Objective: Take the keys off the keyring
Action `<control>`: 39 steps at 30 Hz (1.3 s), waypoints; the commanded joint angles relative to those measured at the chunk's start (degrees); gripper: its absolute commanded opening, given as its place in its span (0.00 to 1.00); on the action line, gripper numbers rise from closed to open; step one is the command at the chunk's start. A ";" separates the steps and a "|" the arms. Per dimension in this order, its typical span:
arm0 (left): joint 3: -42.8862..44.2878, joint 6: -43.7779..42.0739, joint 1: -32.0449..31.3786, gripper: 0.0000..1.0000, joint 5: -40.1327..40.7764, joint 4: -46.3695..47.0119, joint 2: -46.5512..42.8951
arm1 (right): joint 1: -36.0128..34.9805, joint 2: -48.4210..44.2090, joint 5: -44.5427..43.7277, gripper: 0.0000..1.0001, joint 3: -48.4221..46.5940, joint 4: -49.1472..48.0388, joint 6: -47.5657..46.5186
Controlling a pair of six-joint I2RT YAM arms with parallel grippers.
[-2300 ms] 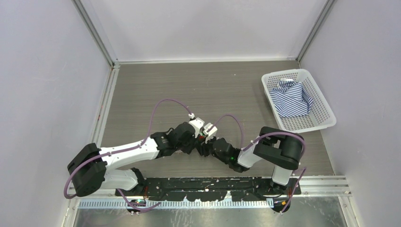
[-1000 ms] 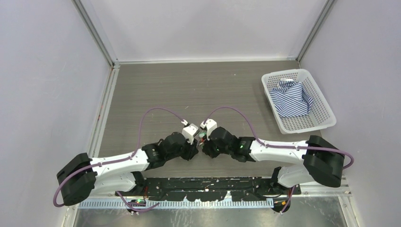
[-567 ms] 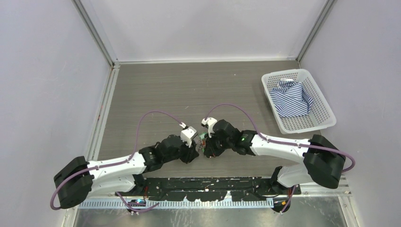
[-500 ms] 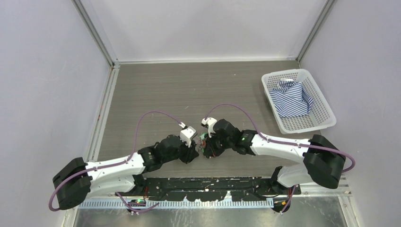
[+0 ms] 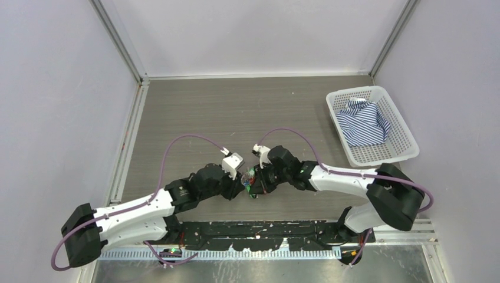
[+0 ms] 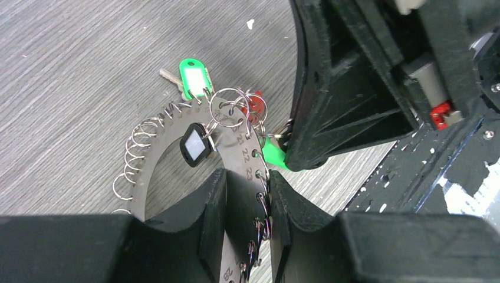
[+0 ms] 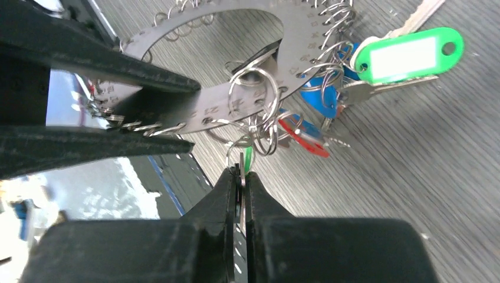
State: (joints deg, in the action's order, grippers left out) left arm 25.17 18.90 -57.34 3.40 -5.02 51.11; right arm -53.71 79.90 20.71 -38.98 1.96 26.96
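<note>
Grey wood-grain bench (image 5: 194,112) carries the work, close to the arm bases.

1. Left hand (image 6: 246,180): jaws half closed across the flat band of the keyring (image 6: 239,156), clamping it. Hold this clamp firm so that the band cannot pivot.
2. Right hand (image 7: 242,174): jaws nearly closed, pinching a key that hangs by its split ring (image 7: 237,154) from the keyring's rim; a green tag shows just behind it. The key is thin and will likely slip under a sideways pull, so draw straight outward from the rim hole, slowly.
3. Neighbouring split rings crowd the same stretch of rim. Separate the pinched key's ring before any twist, or it may snag them.
4. The keys (image 7: 365,87), with green, blue and red heads, bunch at the keyring's far side, some lying on the bench. All appear attached.

Farther off, at the right, a white basket (image 5: 401,154) with a striped cloth (image 5: 365,121) stands well apart.
</note>
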 commanded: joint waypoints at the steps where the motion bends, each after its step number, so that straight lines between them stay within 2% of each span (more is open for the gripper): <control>1: 5.31 -1.91 0.83 0.00 3.04 -3.12 1.03 | 1.86 4.22 9.71 0.09 4.18 -17.62 8.28; 6: 9.74 -4.10 0.83 0.00 4.93 -7.17 0.41 | 3.23 4.56 10.63 0.18 5.89 -27.73 11.75; 15: 7.20 -9.27 0.65 0.00 5.42 1.81 -3.87 | 5.31 0.97 8.10 0.35 5.06 -25.14 9.27; 20: 5.53 -9.41 0.65 0.00 6.18 4.77 -3.55 | 6.00 0.35 5.54 0.36 3.82 -20.64 8.35; 26: -0.17 -6.08 0.58 0.00 7.18 13.39 -3.41 | 6.09 0.28 -1.67 0.37 4.42 -16.85 8.43; 31: -3.28 -3.99 0.56 0.00 7.06 17.00 -3.78 | 6.11 -0.77 -4.85 0.37 8.55 -23.04 10.36; 39: -4.87 -3.78 0.56 0.00 5.11 17.47 -4.84 | 6.45 -5.65 -11.49 0.52 14.32 -29.51 6.52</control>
State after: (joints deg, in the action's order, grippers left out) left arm 21.17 13.74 -56.84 9.43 8.91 47.46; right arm -47.77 77.12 14.35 -25.96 -20.21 36.21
